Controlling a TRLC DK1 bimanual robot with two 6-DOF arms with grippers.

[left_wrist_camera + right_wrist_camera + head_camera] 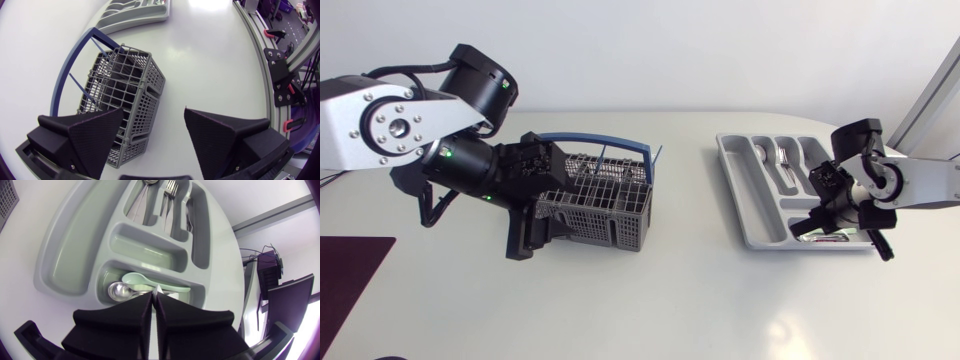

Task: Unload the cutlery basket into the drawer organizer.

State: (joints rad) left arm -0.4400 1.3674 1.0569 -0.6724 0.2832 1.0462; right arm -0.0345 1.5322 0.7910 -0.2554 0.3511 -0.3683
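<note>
Left gripper (542,232), on an arm folded in from the left edge, meets the end of the grey wire-mesh cutlery basket with blue handle (605,195); fingers blur into the mesh. Right gripper (823,218) hangs over the grey plastic drawer organizer (745,190). Left wrist view: fingers spread wide, one overlapping the basket's corner; contents indistinct. Right wrist view: fingers pressed together, hiding the steel spoon's (117,291) handle; a pale green spoon (145,281) shares its compartment.
</note>
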